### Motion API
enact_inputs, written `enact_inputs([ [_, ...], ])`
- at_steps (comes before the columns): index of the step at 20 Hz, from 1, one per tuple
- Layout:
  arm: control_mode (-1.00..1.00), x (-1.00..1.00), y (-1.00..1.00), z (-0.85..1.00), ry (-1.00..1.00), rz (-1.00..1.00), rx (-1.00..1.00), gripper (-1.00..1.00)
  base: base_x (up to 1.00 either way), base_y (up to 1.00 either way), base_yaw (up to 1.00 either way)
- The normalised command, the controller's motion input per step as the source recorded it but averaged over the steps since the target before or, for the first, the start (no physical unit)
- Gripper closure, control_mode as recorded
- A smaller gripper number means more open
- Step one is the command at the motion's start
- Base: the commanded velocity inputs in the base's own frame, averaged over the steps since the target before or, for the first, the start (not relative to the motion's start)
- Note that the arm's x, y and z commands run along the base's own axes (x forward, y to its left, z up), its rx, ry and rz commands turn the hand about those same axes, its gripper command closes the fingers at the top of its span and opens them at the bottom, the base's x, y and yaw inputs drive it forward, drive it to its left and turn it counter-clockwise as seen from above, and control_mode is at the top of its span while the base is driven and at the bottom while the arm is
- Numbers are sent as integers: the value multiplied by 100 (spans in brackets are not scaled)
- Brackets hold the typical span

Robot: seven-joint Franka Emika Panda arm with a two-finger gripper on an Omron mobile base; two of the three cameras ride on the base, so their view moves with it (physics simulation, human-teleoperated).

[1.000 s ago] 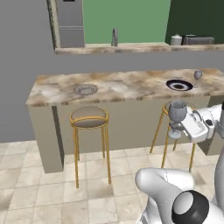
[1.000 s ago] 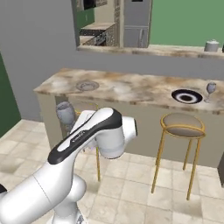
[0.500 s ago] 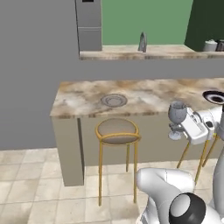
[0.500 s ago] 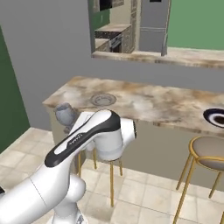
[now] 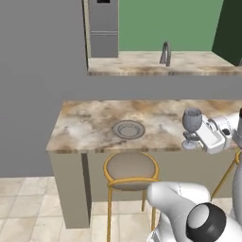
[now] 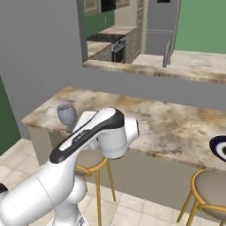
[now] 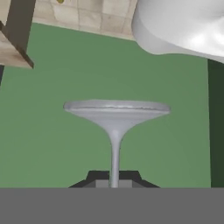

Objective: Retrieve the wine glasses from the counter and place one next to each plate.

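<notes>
My gripper (image 5: pixel 196 137) is shut on the thin stem of a grey-blue wine glass (image 5: pixel 192 121), which it holds upright near the bar's front edge. A grey plate (image 5: pixel 128 129) lies on the mottled bar top (image 5: pixel 85 124), to the left of the glass. From the right base view, the same wine glass (image 6: pixel 67 114) shows just beyond my arm. A dark plate (image 6: pixel 219 148) lies at the bar's right end. In the hand view, the glass's round foot (image 7: pixel 116 108) and stem run down into the gripper (image 7: pixel 114 181). The counter (image 5: pixel 142 62) lies behind the bar.
A gold-framed stool (image 5: pixel 130 168) stands under the bar below the grey plate, and another stool (image 6: pixel 212 187) stands below the dark plate. A faucet (image 5: pixel 165 53) rises from the back counter and a grey fridge (image 5: pixel 104 28) stands behind it. A grey wall section separates bar and counter.
The whole picture has shifted right as the base turned left and drove closer to the bar; the grey plate now sits in mid-view. The glass stays in the shut gripper.
</notes>
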Motion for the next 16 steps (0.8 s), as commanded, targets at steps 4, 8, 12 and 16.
enact_inputs([
  [4, 100, 0, 0, 0, 0, 0, 0, 100, 71, -3, 0],
  [8, 100, 0, 0, 0, 0, 0, 0, 100, 59, 11, -7],
  [12, 100, 0, 0, 0, 0, 0, 0, 100, 47, 2, -12],
  [16, 100, 0, 0, 0, 0, 0, 0, 100, 46, 18, -21],
])
